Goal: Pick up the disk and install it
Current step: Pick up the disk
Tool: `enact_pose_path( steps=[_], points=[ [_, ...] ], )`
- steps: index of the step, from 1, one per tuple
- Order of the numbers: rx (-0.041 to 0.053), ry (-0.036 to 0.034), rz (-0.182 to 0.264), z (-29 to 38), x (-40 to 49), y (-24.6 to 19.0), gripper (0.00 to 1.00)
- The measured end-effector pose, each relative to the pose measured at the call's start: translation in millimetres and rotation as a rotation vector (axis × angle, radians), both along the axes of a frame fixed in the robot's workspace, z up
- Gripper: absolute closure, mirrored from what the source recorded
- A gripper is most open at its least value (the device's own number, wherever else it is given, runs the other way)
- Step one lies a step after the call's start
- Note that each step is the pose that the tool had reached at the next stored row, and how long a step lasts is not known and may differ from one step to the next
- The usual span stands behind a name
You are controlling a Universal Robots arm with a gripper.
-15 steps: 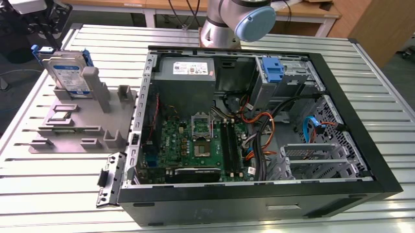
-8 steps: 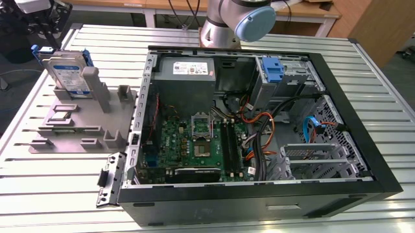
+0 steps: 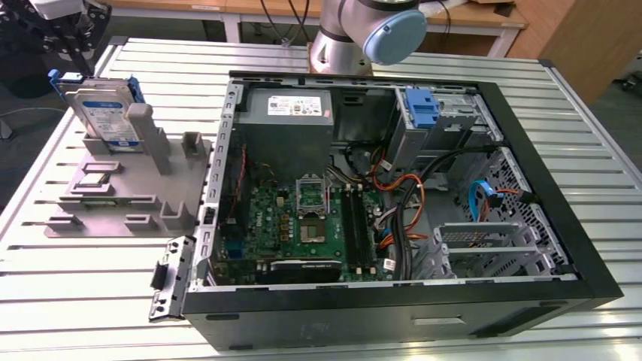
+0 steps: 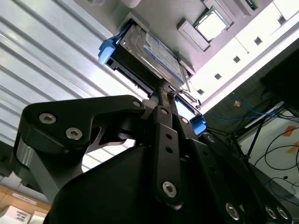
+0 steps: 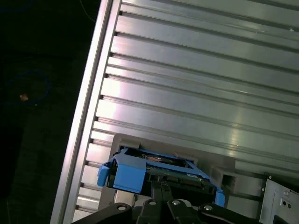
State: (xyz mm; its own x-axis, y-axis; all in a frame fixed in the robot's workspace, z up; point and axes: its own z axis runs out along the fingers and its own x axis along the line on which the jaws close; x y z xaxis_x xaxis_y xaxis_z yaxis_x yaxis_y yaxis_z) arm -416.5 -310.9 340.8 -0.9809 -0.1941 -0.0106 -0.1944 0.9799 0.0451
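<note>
- A black robot gripper (image 3: 83, 69) hangs directly over the disk (image 3: 101, 113), a flat silver-grey metal hard drive edged with a bright blue plastic bracket, at the far end of the exterior view's left.
- The disk stands upright on edge in a grey moulded stand (image 3: 120, 197) on the ribbed aluminium counter (image 3: 90, 289).
- In both wrist views the gripper (image 4: 164, 93) (image 5: 161, 187) reaches the disk's edge; whether it is clamped cannot be told.
- An open black computer case (image 3: 401, 314) lies to the exterior view's right of the stand.

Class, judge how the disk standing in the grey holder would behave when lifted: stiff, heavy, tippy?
Probably stiff and heavy: the disk looks a solid metal slab. Standing on edge in the grey holder, it could tip if nudged.
</note>
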Motion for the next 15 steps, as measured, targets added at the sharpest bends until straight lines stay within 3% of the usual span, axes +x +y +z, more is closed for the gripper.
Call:
enact_pose_path(
  steps=[15],
  points=[
    [0.0000, 0.0000, 0.057, -0.1, 0.0, 0.0, 0.90]
  ],
)
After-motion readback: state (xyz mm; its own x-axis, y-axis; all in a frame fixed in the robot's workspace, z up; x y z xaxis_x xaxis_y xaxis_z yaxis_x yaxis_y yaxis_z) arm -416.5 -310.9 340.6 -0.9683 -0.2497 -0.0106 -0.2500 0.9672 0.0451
